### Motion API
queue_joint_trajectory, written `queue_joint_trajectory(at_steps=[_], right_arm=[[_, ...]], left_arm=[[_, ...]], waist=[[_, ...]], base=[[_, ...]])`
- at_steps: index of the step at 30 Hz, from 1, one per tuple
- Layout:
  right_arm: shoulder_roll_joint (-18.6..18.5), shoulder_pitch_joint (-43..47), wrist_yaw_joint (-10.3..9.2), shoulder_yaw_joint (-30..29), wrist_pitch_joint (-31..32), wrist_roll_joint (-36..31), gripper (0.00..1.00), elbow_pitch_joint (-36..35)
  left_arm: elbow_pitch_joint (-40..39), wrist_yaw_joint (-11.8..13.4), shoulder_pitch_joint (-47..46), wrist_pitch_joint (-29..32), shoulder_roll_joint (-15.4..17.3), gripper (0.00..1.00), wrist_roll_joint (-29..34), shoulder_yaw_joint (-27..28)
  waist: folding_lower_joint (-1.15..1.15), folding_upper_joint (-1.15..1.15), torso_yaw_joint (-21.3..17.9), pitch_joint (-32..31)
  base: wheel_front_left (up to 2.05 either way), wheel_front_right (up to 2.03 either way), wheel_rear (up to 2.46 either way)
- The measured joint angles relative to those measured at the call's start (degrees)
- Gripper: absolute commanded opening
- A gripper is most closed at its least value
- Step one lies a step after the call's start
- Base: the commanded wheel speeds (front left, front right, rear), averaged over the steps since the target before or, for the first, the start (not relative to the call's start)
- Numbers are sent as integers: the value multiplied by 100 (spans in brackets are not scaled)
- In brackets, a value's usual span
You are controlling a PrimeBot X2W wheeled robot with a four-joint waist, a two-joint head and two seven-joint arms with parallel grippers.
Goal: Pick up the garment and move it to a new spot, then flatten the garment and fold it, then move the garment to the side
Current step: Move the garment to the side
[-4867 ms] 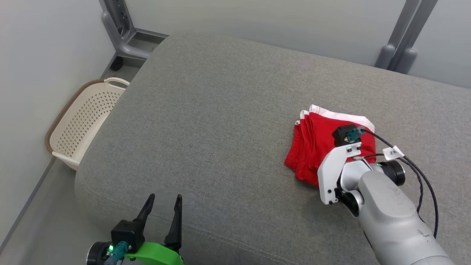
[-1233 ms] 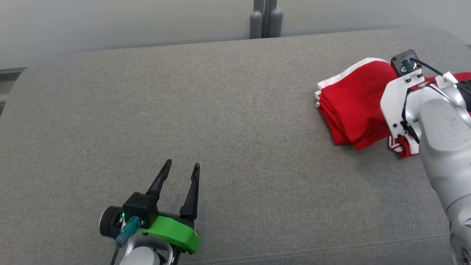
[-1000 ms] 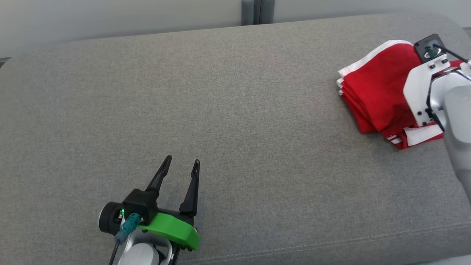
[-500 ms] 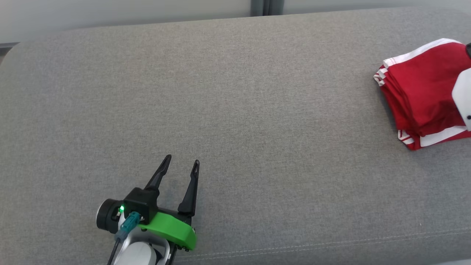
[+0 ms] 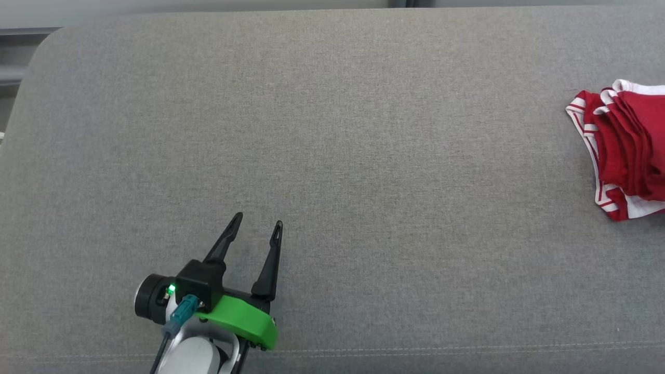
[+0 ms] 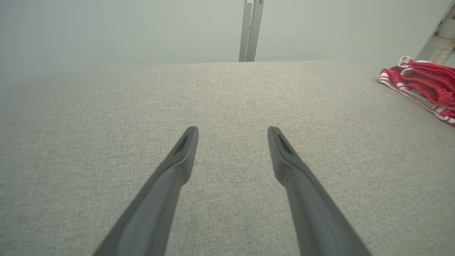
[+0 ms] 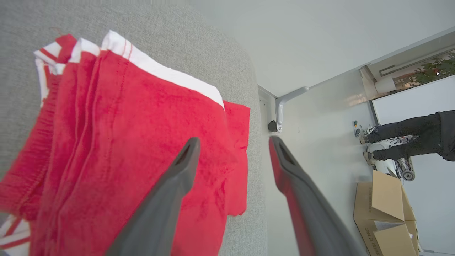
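The garment (image 5: 626,148) is a folded red cloth with white trim, lying at the right end of the grey cushion (image 5: 332,130). It also appears at the right edge of the left wrist view as a red bundle (image 6: 423,81). In the right wrist view the garment (image 7: 117,142) lies under my right gripper (image 7: 233,144), whose fingers stand apart with nothing between them, just above the cloth's edge near the cushion's end. My left gripper (image 5: 258,226) hovers open over bare cushion at the lower left, far from the garment, and its fingers (image 6: 185,149) spread wide.
The cushion's right end drops off beside the garment to a pale floor (image 7: 320,149). A cardboard box (image 7: 387,209) and a person's legs (image 7: 412,137) are farther off. A grey upright post (image 6: 250,30) stands behind the cushion.
My right gripper has opened and let go of the garment, which now lies at the cushion's right end. The head camera has turned, shifting the garment rightward in view. The left gripper has moved sideways at the same height.
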Motion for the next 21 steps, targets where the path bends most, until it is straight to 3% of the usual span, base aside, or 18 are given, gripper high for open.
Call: queue_joint_trajectory(at_steps=[9,11,15,21], right_arm=[[658,206,0,-463,-806,8,100,-345],[957,330,0,-735,-1132,254,100,-435],[1424,606,-1,-965,-1494,868,100,-453],[1927,975,-1,-892,-2005,1745,100,-636]], left_arm=[[-43,192,98,-48,-160,100,-528,495],[-68,158,127,-63,-174,100,-630,601],[38,343,265,-68,-200,100,-737,814],[209,499,375,-68,-227,100,-987,1099]], waist=[[0,0,-84,-237],[0,0,-113,-355],[0,0,-142,-562],[0,0,-180,-927]], base=[[0,0,0],[0,0,0],[0,0,0],[0,0,0]])
